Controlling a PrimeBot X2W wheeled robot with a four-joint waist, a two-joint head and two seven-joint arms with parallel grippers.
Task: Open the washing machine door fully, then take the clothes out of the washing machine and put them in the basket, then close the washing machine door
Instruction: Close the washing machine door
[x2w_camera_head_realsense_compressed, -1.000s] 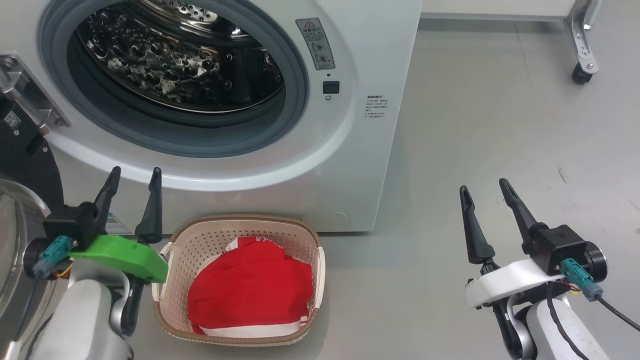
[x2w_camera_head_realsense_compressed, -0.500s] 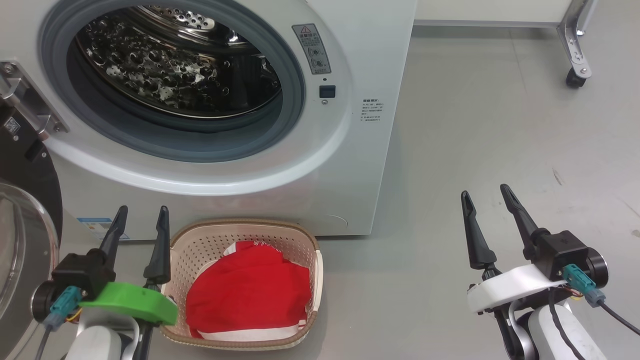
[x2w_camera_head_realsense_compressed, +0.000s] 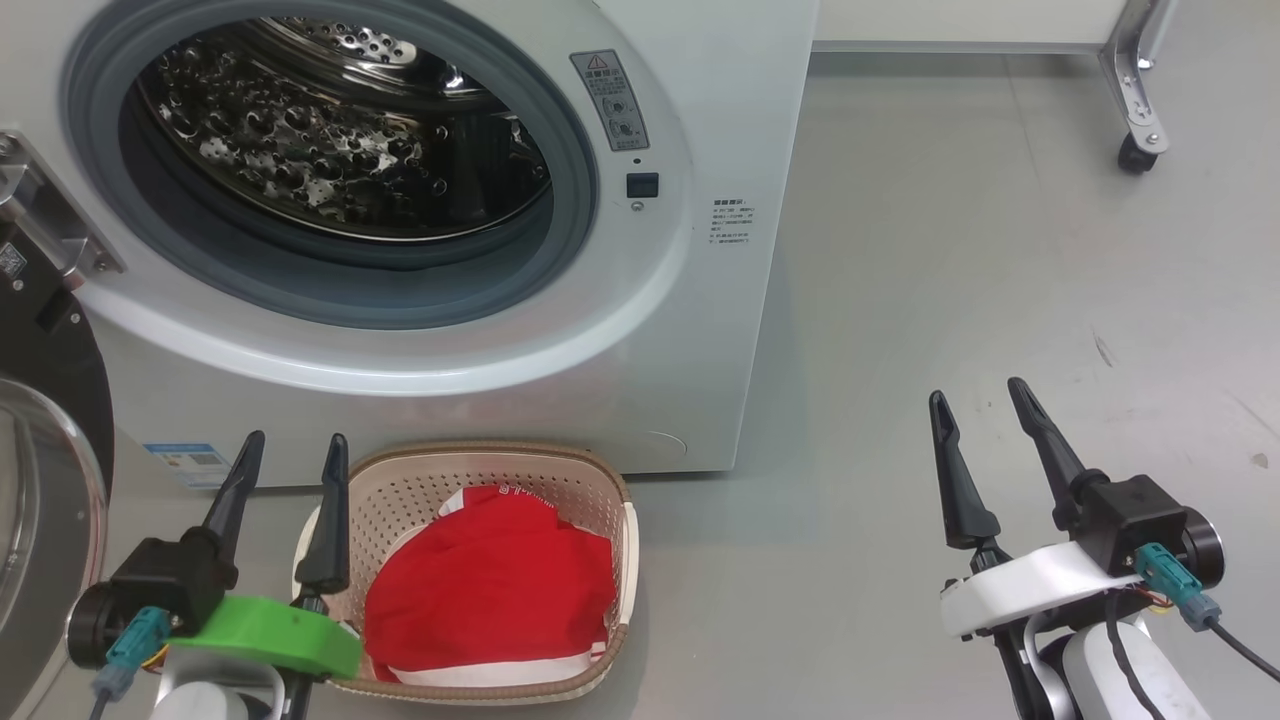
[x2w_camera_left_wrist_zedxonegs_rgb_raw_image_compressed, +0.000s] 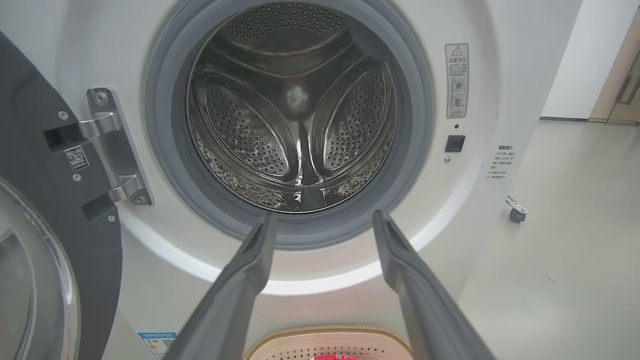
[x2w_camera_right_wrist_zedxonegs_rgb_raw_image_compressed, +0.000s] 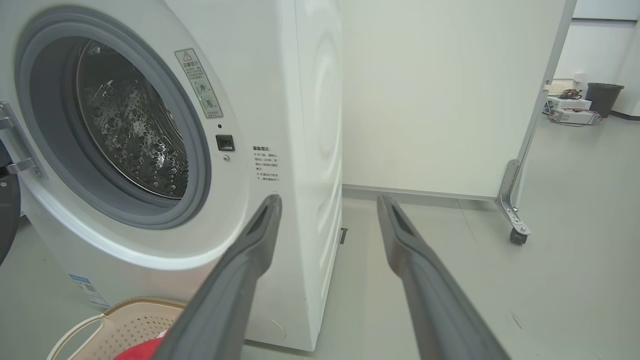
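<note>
Lower and nearer to the robot than a second ago, the left gripper (x2w_camera_head_realsense_compressed: 296, 437) now hangs with its tips just beside the left end of the basket (x2w_camera_head_realsense_compressed: 480, 452). The head camera has shifted a little too, sliding the washing machine (x2w_camera_head_realsense_compressed: 700, 330) leftward in its view. The right gripper (x2w_camera_head_realsense_compressed: 975, 388) has hardly stirred, well apart to the right over the floor (x2w_camera_head_realsense_compressed: 950, 250). Both sets of jaws stand released, spread wide and grasping nothing.

The clothes (x2w_camera_head_realsense_compressed: 490, 590) lie heaped in the basket, which sits on the floor just in front of the machine. The drum (x2w_camera_left_wrist_zedxonegs_rgb_raw_image_compressed: 295, 115) looks bare, so closing seems the one step left. The washing machine door (x2w_camera_head_realsense_compressed: 55, 380) stands swung out at the left edge.

Trouble could come from the left arm: sweeping toward the door, it may clip the basket's rim and drag it along. A push on the slick glass window (x2w_camera_head_realsense_compressed: 45, 520) may skid off, and a weak one may leave the door unlatched
</note>
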